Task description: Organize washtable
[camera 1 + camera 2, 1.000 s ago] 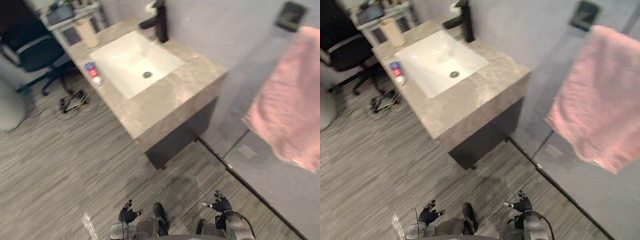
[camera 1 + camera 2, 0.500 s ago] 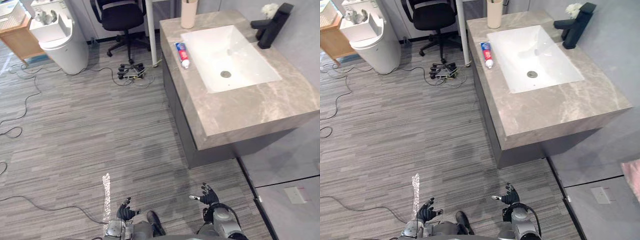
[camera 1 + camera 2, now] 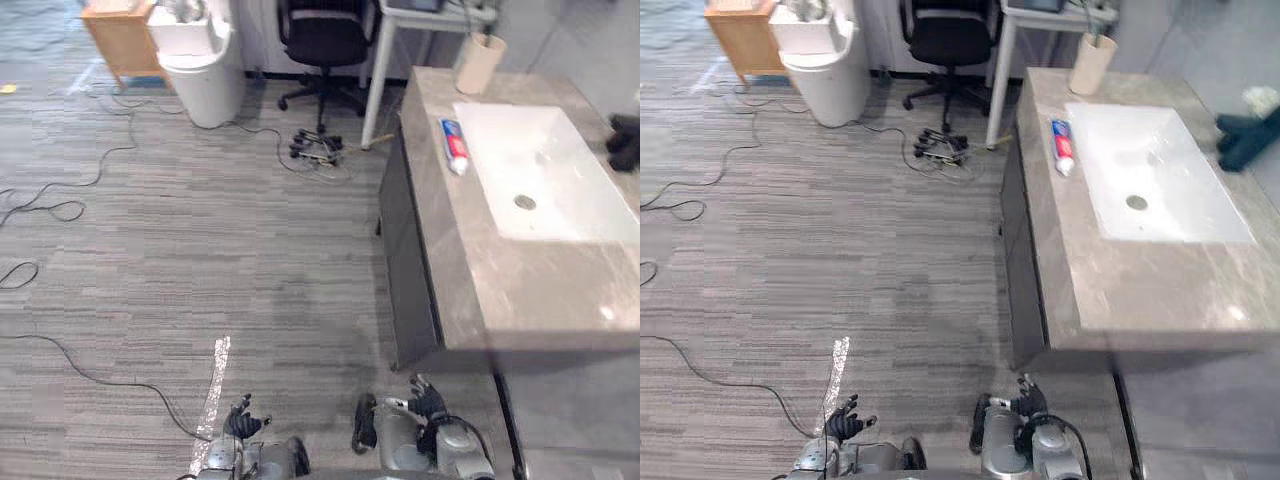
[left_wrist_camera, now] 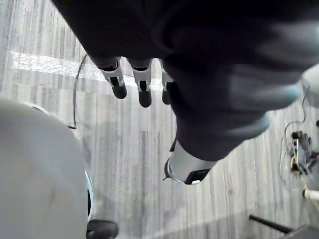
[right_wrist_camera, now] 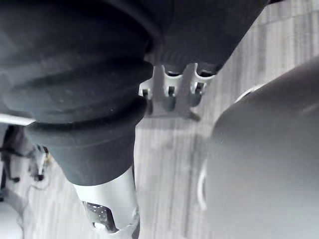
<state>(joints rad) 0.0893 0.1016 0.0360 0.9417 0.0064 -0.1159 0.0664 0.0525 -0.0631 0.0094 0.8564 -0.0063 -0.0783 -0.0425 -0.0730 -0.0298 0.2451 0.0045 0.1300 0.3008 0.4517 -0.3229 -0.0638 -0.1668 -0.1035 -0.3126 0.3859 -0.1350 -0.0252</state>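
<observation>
While both hang low over the floor point(image 3: 200, 280), the left hand point(image 3: 243, 420) and right hand point(image 3: 425, 402) show relaxed, spread fingers holding nothing. Just ahead of the right hand stands the washtable point(image 3: 470, 290), its sink point(image 3: 560, 170) beyond. A tube point(image 3: 453, 145) lies beside the sink, well ahead of that hand, a cup point(image 3: 480, 63) farther on. Far ahead of the left hand are cables point(image 3: 318, 150), a chair point(image 3: 322, 40) and a toilet point(image 3: 200, 60). Against half a second ago the whole view has swung left; tube and cup sit where they did on the washtable.
</observation>
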